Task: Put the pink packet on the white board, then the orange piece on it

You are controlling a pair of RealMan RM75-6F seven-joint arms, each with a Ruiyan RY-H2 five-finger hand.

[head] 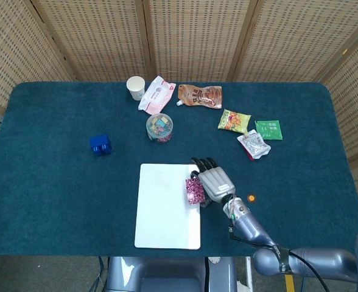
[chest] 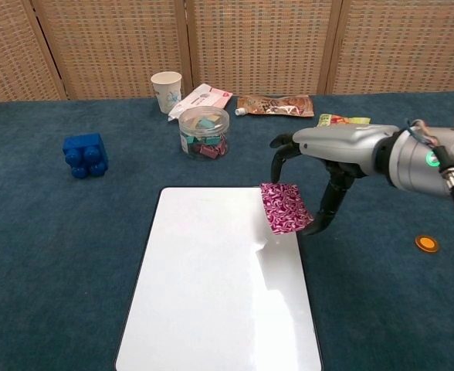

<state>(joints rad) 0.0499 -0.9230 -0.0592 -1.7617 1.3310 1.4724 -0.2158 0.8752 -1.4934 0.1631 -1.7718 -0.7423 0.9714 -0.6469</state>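
table: a big dark blue table holds everything; the white board and the small things all sit on it
white board: the white board lies flat near the front of the table; most of its top is bare
right hand: the right hand reaches in from the right side; it pinches the pink packet, with the thumb on one side and the other fingers curled over the top
left hand: no picture shows it
pink packet: the pink packet is tilted and held up off the board; it hangs over the board's far right corner; i think it is not set down yet
orange piece: the orange piece is a small round thing on the table, well apart from the board, off to the right; nothing touches it
step now: the first job, i think; the packet is over the board but is not let go
next move: the hand needs to lower the packet flat onto the board, a bit more toward the middle so it does not slip off the edge; then the fingers need to spread; after that the hand has to go right and pick up the orange piece, which is small and flat, so it needs a careful pinch
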